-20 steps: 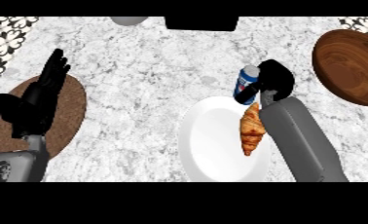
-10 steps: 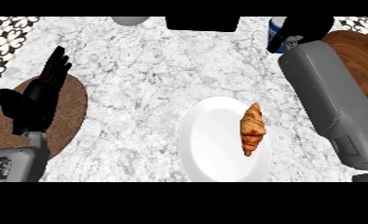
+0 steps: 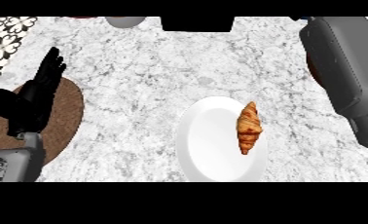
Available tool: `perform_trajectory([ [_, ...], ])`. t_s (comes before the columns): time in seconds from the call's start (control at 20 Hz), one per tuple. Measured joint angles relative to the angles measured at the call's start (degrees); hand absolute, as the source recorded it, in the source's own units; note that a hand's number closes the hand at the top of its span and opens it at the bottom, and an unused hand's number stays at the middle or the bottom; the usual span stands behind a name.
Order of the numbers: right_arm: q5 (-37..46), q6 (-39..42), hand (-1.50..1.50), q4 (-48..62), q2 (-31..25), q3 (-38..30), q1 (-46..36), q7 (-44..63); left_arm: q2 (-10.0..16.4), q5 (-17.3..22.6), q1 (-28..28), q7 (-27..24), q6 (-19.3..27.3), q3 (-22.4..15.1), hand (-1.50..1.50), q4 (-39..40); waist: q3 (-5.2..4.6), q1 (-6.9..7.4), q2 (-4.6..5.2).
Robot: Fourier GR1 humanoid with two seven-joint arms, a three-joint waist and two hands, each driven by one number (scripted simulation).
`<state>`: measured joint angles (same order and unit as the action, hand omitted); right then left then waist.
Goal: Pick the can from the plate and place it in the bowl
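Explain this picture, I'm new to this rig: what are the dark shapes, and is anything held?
This is the robot's head camera, looking steeply down at a marble counter. The black shape at left is its left hand, open, resting, holding nothing. The grey bar at right is its right forearm; that hand is out of frame, so its grip cannot be judged. The white plate carries only a croissant. No can shows.
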<state>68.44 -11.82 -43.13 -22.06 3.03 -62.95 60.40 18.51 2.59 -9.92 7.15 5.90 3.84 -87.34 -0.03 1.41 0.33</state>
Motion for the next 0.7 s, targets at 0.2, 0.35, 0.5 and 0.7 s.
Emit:
perform_trajectory([
  [0.2, -0.45, -2.74, 1.5, 0.62, -1.42, -3.34, 0.7, -1.7, -0.67, -0.76, 0.14, 0.05, 0.66, 0.03, 0.0, 0.2, 0.01, -0.52, -0.11],
  [0.35, -2.12, -5.84, 1.5, 1.44, -3.29, -6.52, 2.48, -4.23, -0.96, -0.99, 1.25, -0.4, 0.44, -0.06, 0.0, -0.48, 0.03, -0.61, -0.12],
  [0.5, -3.88, -9.69, 1.5, 5.13, -5.45, -9.84, 2.86, -7.88, -0.68, -0.58, 0.73, 0.73, -0.08, 0.37, 0.0, -1.33, 0.06, -0.3, 0.06],
  [0.7, -6.55, -15.14, 1.5, 8.99, -7.61, -13.28, 6.05, -14.44, -0.66, -0.9, -0.18, -0.28, -0.33, 1.06, 0.0, 0.36, 0.08, -0.42, 0.13],
])
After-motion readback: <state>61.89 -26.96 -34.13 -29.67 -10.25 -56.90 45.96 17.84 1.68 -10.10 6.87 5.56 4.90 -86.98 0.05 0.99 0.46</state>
